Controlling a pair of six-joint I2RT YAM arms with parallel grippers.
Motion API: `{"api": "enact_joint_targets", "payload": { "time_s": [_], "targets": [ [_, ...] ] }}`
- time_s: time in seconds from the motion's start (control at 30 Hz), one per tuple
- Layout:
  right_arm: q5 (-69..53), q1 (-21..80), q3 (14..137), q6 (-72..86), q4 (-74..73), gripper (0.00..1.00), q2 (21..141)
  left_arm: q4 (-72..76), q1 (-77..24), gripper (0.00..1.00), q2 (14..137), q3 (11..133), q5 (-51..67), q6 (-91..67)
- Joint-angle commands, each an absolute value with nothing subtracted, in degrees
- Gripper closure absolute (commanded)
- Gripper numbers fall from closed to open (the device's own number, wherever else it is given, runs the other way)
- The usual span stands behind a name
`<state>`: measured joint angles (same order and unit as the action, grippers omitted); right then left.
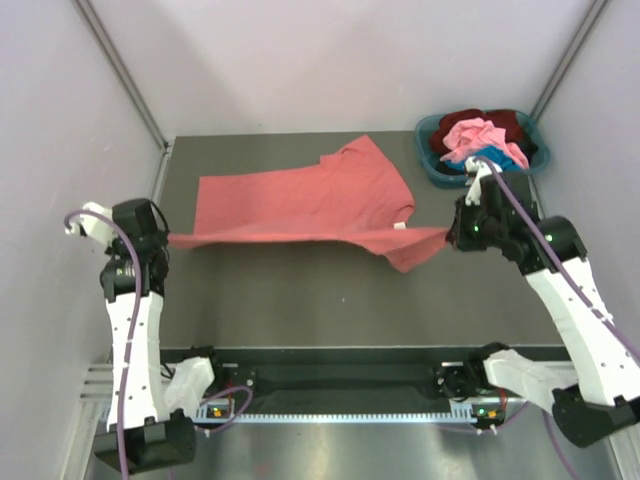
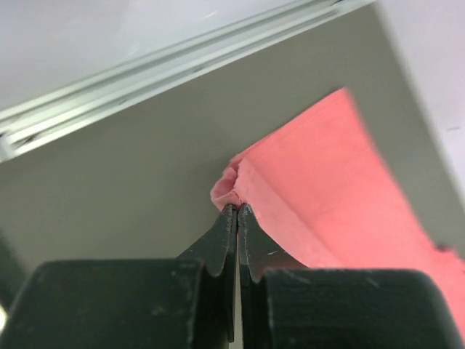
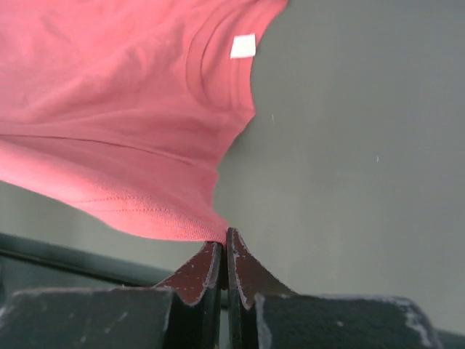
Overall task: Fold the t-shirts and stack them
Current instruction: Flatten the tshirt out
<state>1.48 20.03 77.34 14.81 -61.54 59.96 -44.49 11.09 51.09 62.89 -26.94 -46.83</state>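
Observation:
A large salmon-red t-shirt [image 1: 300, 200] lies spread across the dark table, its near edge lifted and stretched between both arms. My left gripper [image 1: 172, 240] is shut on the shirt's left corner, and the left wrist view shows cloth [image 2: 327, 189] bunched at the pinched fingertips [image 2: 238, 209]. At the right, my right gripper [image 1: 450, 235] is shut on the shirt's other corner; its wrist view shows the hem [image 3: 145, 211] held at the jaws [image 3: 224, 234] and a white neck label [image 3: 243, 46]. More t-shirts, pink [image 1: 478, 135], dark maroon [image 1: 505, 122] and blue [image 1: 500, 157], sit piled in a basket.
A teal plastic basket [image 1: 430, 160] stands at the back right corner of the table. White enclosure walls with metal frame rails [image 1: 125, 75] close in the left, back and right sides. The arm bases and a black rail [image 1: 340, 380] run along the near edge.

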Motion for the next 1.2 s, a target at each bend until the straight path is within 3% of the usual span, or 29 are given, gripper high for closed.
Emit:
{"api": "enact_joint_targets", "payload": {
  "time_s": [0.0, 0.13, 0.37, 0.57, 0.7, 0.83, 1.17],
  "targets": [
    [7.9, 21.53, 75.59, 21.61, -69.59, 1.0, 52.22, -51.4, 11.16, 1.0, 45.9, 59.07, -33.73, -48.08],
    [9.58, 21.71, 72.7, 22.94, -72.68, 1.0, 46.6, -57.65, 10.19, 1.0, 45.44, 58.1, -38.84, -51.32],
    [10.02, 22.32, 68.03, 22.94, -67.6, 1.0, 47.81, -54.5, 10.19, 1.0, 43.24, 52.74, -40.26, -50.19],
    [16.33, 30.22, 67.41, 22.32, -60.21, 1.0, 60.71, -43.96, 10.2, 1.0, 45.17, 47.2, -33.49, -46.41],
    [23.72, 37.95, 73.98, 21.01, -59.86, 1.0, 71.35, -40.17, 10.2, 1.0, 50.08, 45.79, -31.73, -44.74],
    [27.76, 38.76, 79.26, 18.99, -60.82, 1.0, 80.66, -38.24, 10.28, 1.0, 55.54, 45.97, -31.81, -44.3],
    [40.06, 38.32, 86.47, 20.3, -69.23, 1.0, 82.71, -38.15, 10.2, 1.0, 60.91, 49.39, -36.92, -43.86]
  ]
}}
